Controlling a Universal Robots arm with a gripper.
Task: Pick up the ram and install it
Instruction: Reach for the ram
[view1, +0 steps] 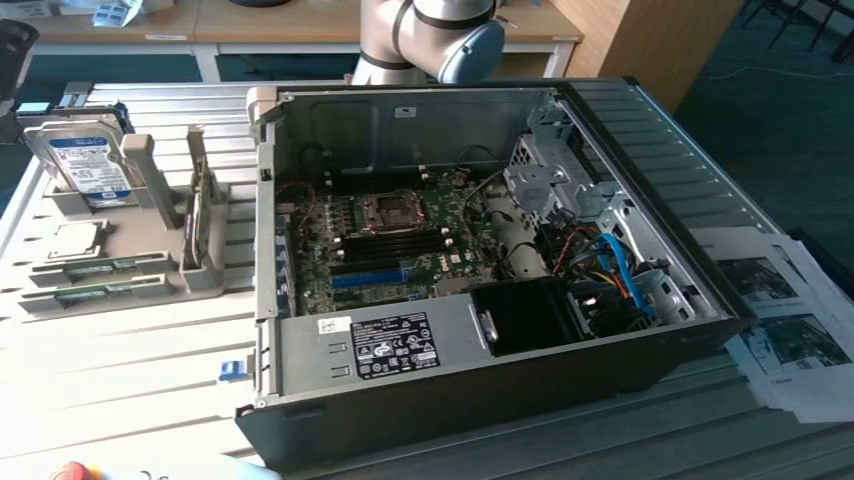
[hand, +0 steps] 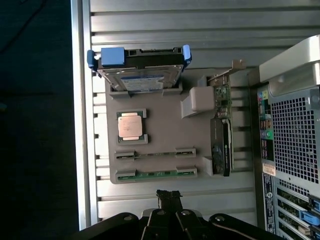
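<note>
My fingers (hand: 164, 196) pressed shut, holding nothing, near ram (hand: 155, 174), not touching. Ram sits on edge in slot at rim of grey tray (hand: 160, 137), second stick (hand: 155, 155) just beside. CPU (hand: 131, 126), then drive (hand: 137, 80), farther along tray. Open PC case (view1: 467, 400) beside tray; board slots (view1: 387, 238) look unfilled. My read: nothing done yet, pick and install both left.
</note>
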